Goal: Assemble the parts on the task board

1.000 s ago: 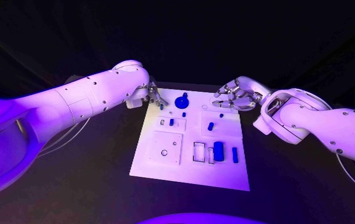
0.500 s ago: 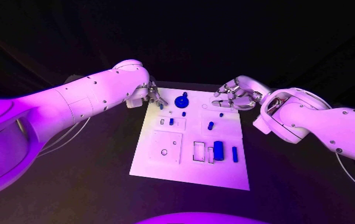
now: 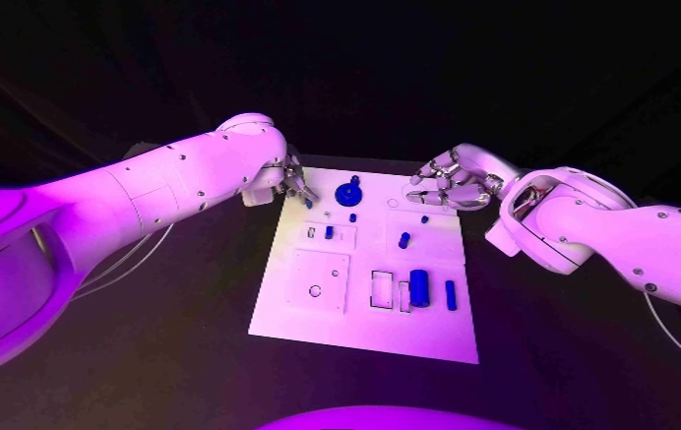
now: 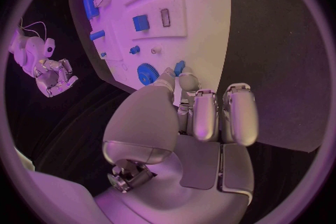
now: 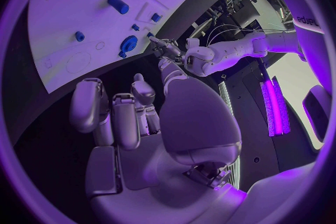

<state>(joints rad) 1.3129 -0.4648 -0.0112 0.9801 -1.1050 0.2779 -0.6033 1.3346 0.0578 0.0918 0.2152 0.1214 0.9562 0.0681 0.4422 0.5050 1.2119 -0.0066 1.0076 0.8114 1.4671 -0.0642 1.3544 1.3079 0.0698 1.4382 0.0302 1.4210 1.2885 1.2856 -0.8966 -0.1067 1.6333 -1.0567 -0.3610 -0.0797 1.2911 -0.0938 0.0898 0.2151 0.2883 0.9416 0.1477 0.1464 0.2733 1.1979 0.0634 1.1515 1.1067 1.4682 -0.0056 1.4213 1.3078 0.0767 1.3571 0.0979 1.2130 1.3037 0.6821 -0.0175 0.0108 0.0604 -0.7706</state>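
Note:
The white task board (image 3: 426, 337) lies in the middle of the black table. On it sit a blue gear (image 3: 349, 194), a small blue block (image 3: 330, 233), a short peg (image 3: 404, 241), a large blue block (image 3: 419, 283) and a thin bar (image 3: 452, 296). My left hand (image 3: 294, 186) hovers at the board's far left corner, beside the gear (image 4: 147, 74). A small blue part (image 4: 180, 67) is pinched at its fingertips. My right hand (image 3: 455, 186) hangs over the far right corner with loosely curled fingers (image 5: 115, 115) and nothing between them.
Several empty recesses mark the board's near half, among them a square plate with a round hole (image 3: 315, 292) and a narrow slot (image 3: 381, 290). Black table surrounds the board on all sides. The back edge of the table lies just beyond both hands.

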